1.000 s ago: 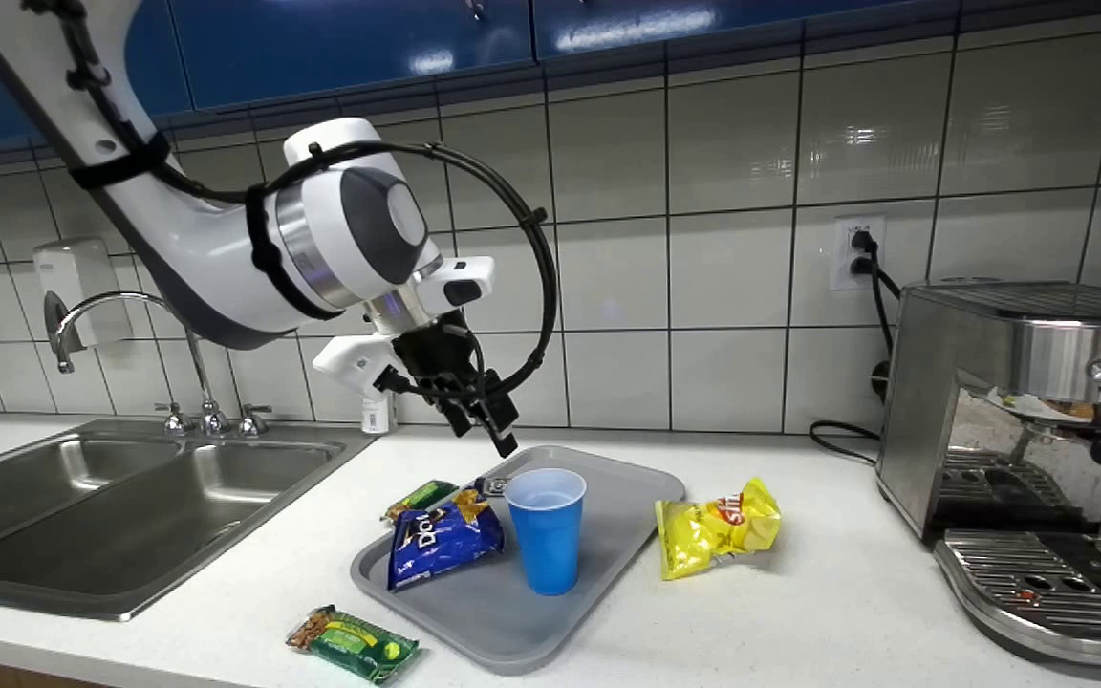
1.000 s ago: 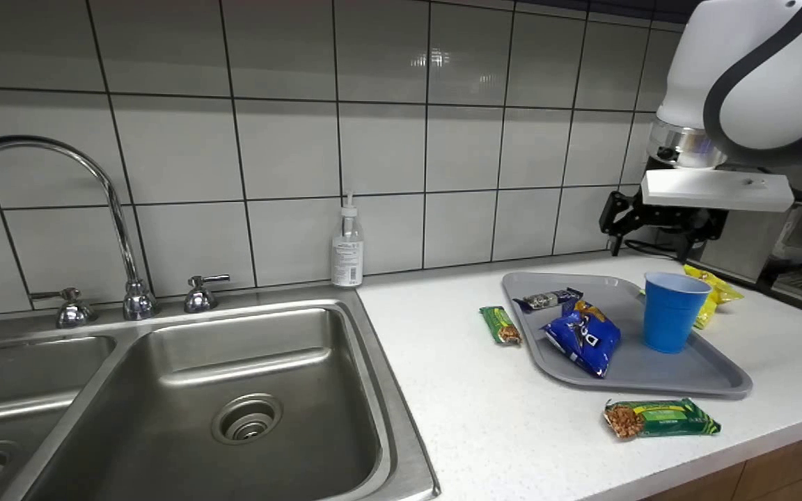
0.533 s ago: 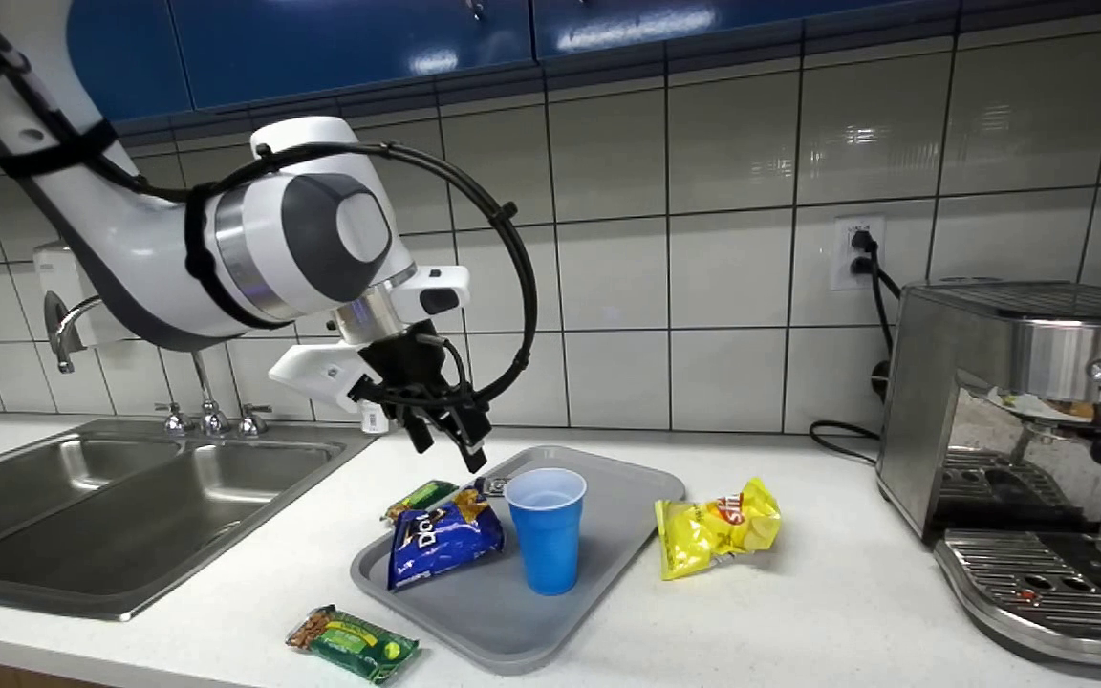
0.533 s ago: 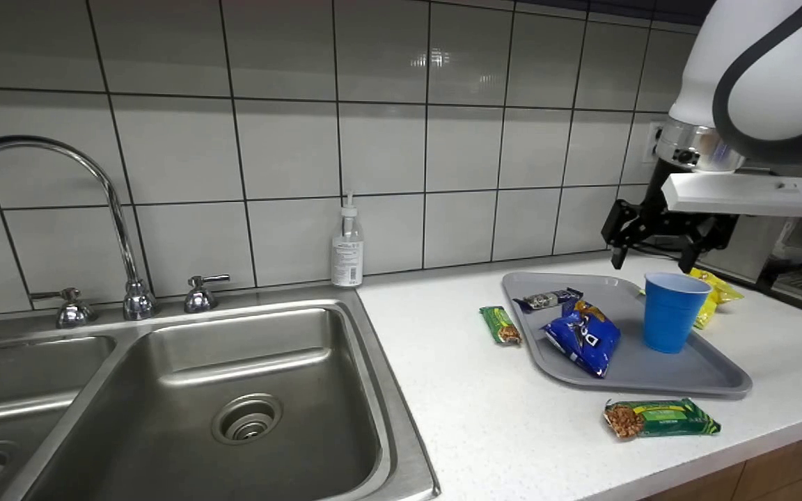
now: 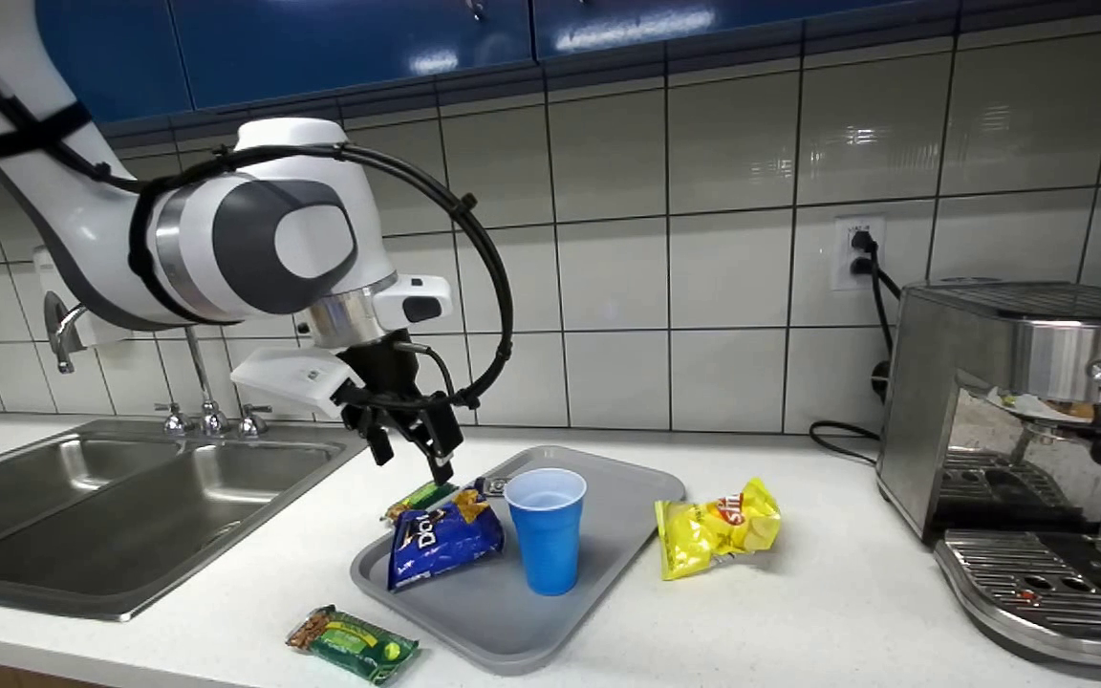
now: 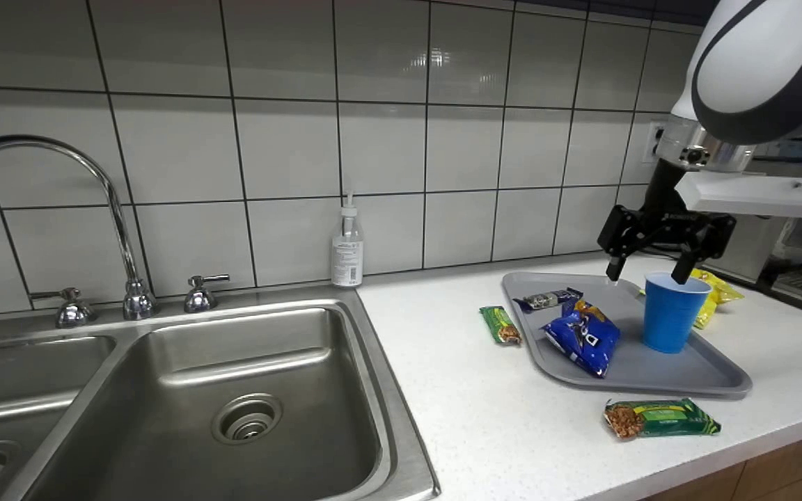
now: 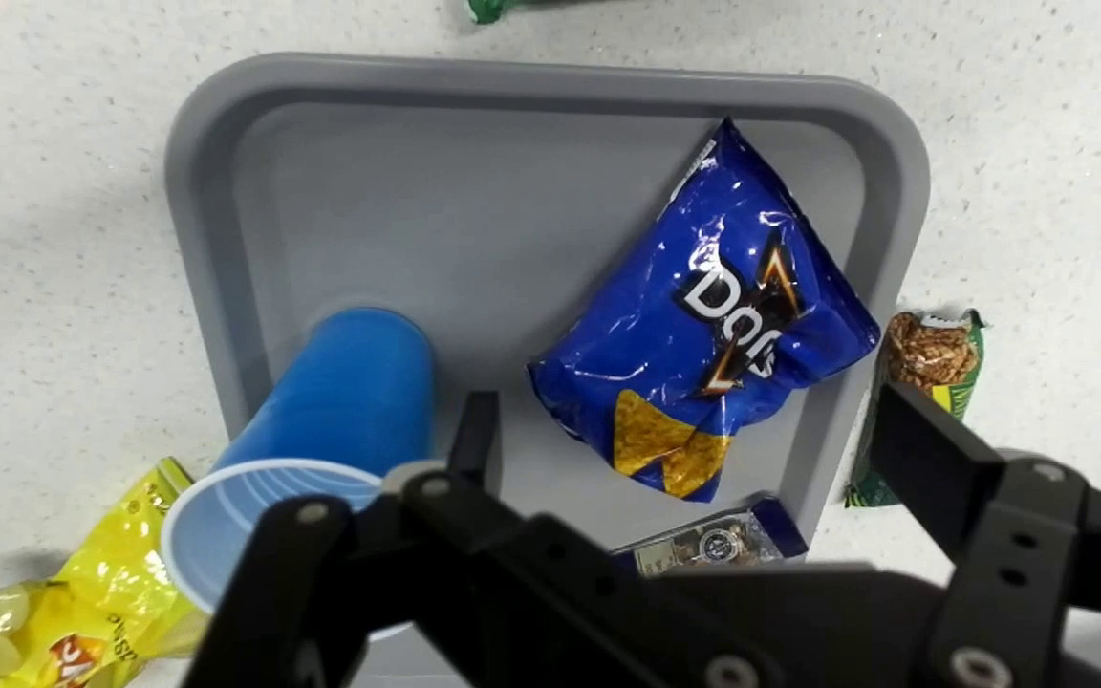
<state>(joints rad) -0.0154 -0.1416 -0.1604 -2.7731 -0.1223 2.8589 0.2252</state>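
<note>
Claw [image 6: 649,270] spread wide above gray tray [image 7: 445,220]; blue chip bag [image 7: 703,315] lies below, apart.

The tray [image 7: 493,210] is plain grey. On the tray, the cup [image 7: 359,392] is bright blue with a white rim, and the chip bag [image 7: 665,306] is deep blue with white lettering and printed golden chips. Beside the tray, the snack bag [image 5: 703,535] is yellow with a red logo; one bar wrapper [image 6: 672,419] and a second wrapper [image 6: 500,325] are green with brown and yellow patches. Above the tray, the gripper [image 6: 648,271] is black. Around the tray, the counter [image 7: 1038,143] is white, flecked grey.
</note>
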